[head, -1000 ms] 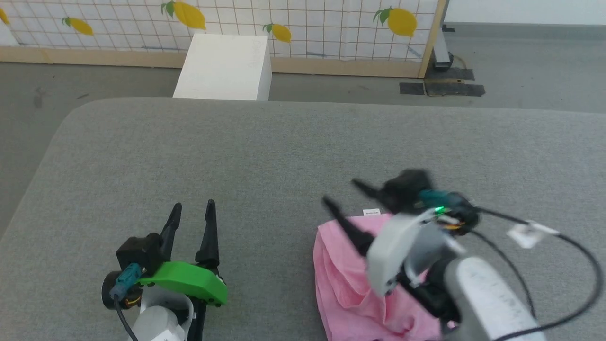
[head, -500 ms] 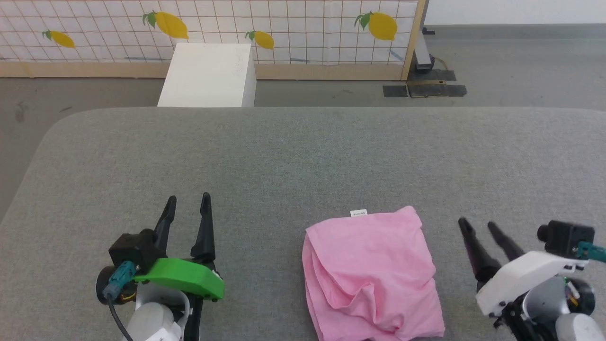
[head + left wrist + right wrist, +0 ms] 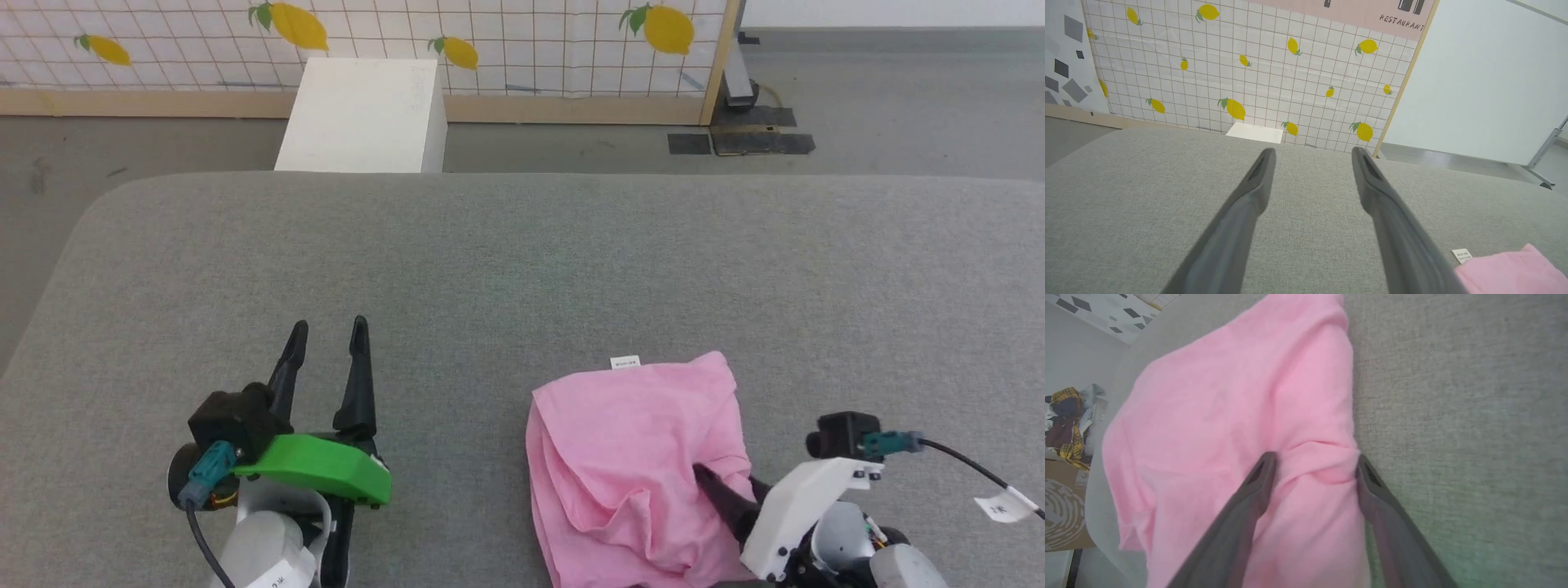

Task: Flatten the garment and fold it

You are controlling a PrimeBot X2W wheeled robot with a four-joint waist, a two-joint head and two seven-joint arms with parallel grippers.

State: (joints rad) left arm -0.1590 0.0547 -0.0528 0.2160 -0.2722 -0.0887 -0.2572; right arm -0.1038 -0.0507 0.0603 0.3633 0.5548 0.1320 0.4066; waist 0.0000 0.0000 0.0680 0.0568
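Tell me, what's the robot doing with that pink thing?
The robot is working on pink shorts lying rumpled on a grey padded surface. Its right gripper is open, jaws straddling a bunched fold at the shorts' right edge, not pinching yet. The left gripper hangs open off to the left, away from the shorts.

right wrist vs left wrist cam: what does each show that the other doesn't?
Right wrist, not left: the right gripper open, straddling a fold at the edge of the garment; plaid clothes beyond the table. Left wrist, not right: the left gripper open over bare table, the label, a white box, the lemon wall. Both: garment, table.
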